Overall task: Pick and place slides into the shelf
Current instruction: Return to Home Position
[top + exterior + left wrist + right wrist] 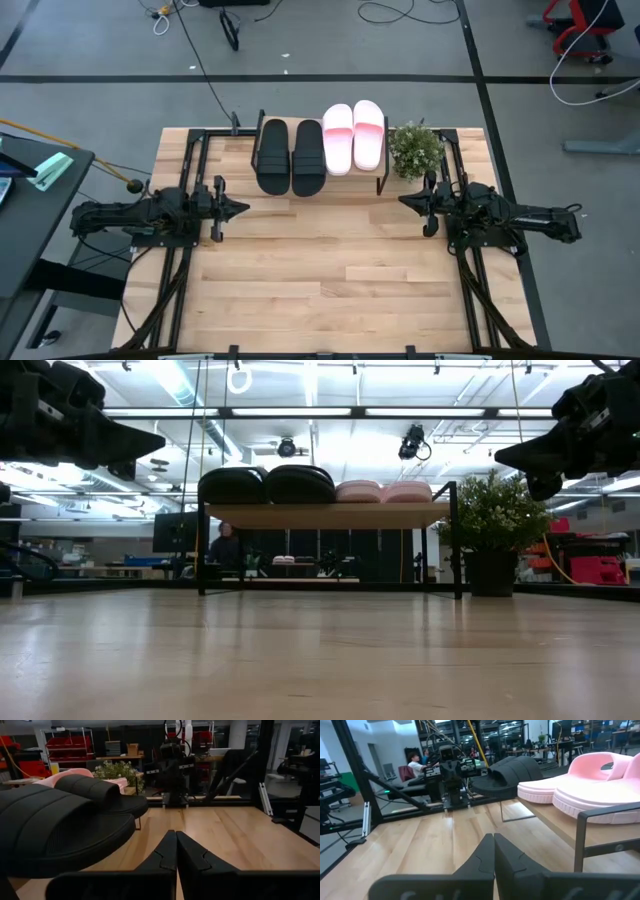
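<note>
1. All four slides are sitting on the shelf (330, 515), which is standing along the far edge of your worktop (320, 290). The two black slides (273, 158) are taking the left half and the two pink slides (338, 140) the right half. Each pair is lying side by side and touching, and the inner black one is lying just beside the inner pink one.
2. The black pair is reaching the shelf's front edge. The pink pair is sitting a bit farther back.
3. A potted plant (415, 150) is standing just beside the shelf's right end, near your right arm.
4. Your left end effector (243, 208) is hovering above the worktop near the shelf's front left corner. Its fingers are pressing together with nothing between them.
5. Your right end effector (403, 202) is mirroring that near the front right corner, just in front of the plant. It's fully closed too and carrying nothing.
6. For room to move, bare wood is showing across the whole middle and near part of the worktop between the two arms.
7. In the low view, the gap under the shelf board between the black legs is looking straight through to the room. A person (225, 547) is sitting back there.
</note>
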`<action>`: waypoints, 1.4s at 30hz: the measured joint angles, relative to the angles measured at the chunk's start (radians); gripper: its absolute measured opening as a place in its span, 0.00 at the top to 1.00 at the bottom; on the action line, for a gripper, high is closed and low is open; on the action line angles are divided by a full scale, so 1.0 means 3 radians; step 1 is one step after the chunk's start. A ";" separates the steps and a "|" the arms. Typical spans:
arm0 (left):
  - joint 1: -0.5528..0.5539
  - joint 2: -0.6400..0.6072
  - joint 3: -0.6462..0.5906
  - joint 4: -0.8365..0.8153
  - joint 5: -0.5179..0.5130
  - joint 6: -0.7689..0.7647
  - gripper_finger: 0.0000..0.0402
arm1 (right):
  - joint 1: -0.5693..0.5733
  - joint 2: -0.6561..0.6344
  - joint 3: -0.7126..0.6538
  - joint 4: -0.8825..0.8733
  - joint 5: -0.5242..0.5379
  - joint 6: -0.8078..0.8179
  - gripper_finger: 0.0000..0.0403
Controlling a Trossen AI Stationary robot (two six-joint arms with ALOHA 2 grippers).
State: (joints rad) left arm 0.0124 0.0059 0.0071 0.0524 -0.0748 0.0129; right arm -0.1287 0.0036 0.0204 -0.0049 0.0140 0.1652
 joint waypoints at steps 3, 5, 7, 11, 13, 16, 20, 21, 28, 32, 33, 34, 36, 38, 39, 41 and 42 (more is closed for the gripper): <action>0.0001 0.0000 0.0000 -0.0001 0.0001 -0.0073 0.99 | 0.0000 0.0000 0.0000 -0.0002 -0.0006 -0.0006 1.00; 0.0000 0.0000 0.0000 0.0000 0.0002 -0.0105 0.97 | 0.0000 0.0000 0.0000 -0.0002 -0.0008 -0.0016 1.00; 0.0001 0.0000 0.0000 -0.0001 0.0002 -0.0143 0.96 | 0.0000 0.0000 0.0000 -0.0002 -0.0008 -0.0015 1.00; 0.0000 0.0000 0.0000 -0.0004 0.0002 -0.0182 0.96 | 0.0000 0.0000 0.0000 -0.0003 -0.0093 0.0022 1.00; 0.0000 0.0000 0.0000 -0.0005 0.0002 -0.0215 0.97 | 0.0001 0.0004 -0.0001 0.0013 -0.0193 0.0048 1.00; 0.0001 0.0000 0.0000 -0.0006 0.0002 -0.0269 0.98 | 0.0003 0.0030 -0.0001 0.0042 -0.0366 0.0042 1.00; 0.0001 0.0000 0.0000 -0.0011 0.0002 -0.0270 0.98 | 0.0001 0.0077 -0.0001 0.0050 -0.0390 0.0034 0.99; 0.0000 0.0000 0.0000 -0.0013 0.0002 -0.0271 0.97 | 0.0001 0.0088 -0.0001 0.0051 -0.0392 0.0032 0.98; 0.0001 0.0000 0.0000 -0.0027 0.0002 -0.0289 0.91 | 0.0001 0.0132 -0.0003 0.0054 -0.0393 0.0069 0.95; 0.0001 0.0001 0.0000 -0.0029 0.0002 -0.0251 0.90 | 0.0001 0.0132 -0.0003 0.0054 -0.0394 0.0073 0.96; 0.0000 0.0000 0.0000 -0.0029 0.0002 -0.0258 0.90 | 0.0001 0.0132 -0.0003 0.0055 -0.0394 0.0073 0.96; 0.0001 0.0000 0.0000 -0.0029 0.0002 -0.0269 0.90 | 0.0001 0.0132 -0.0003 0.0055 -0.0394 0.0073 0.96; 0.0001 0.0000 0.0000 -0.0029 0.0002 -0.0265 0.91 | 0.0001 0.0132 -0.0003 0.0055 -0.0396 0.0074 0.96; 0.0001 0.0000 0.0000 -0.0030 0.0002 -0.0267 0.92 | 0.0001 0.0132 -0.0003 0.0055 -0.0396 0.0074 0.96; 0.0000 0.0000 0.0000 -0.0030 0.0002 -0.0267 0.93 | 0.0001 0.0132 -0.0003 0.0055 -0.0396 0.0074 0.96; 0.0001 0.0000 0.0000 -0.0030 0.0002 -0.0265 0.93 | 0.0001 0.0132 -0.0003 0.0055 -0.0397 0.0074 0.96; 0.0001 0.0000 0.0000 -0.0032 0.0002 -0.0266 0.94 | 0.0001 0.0132 -0.0003 0.0055 -0.0397 0.0074 0.96</action>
State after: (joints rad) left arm 0.0126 0.0059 0.0071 0.0429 -0.0742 -0.0669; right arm -0.1284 0.0433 0.0196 0.0116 -0.1051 0.1875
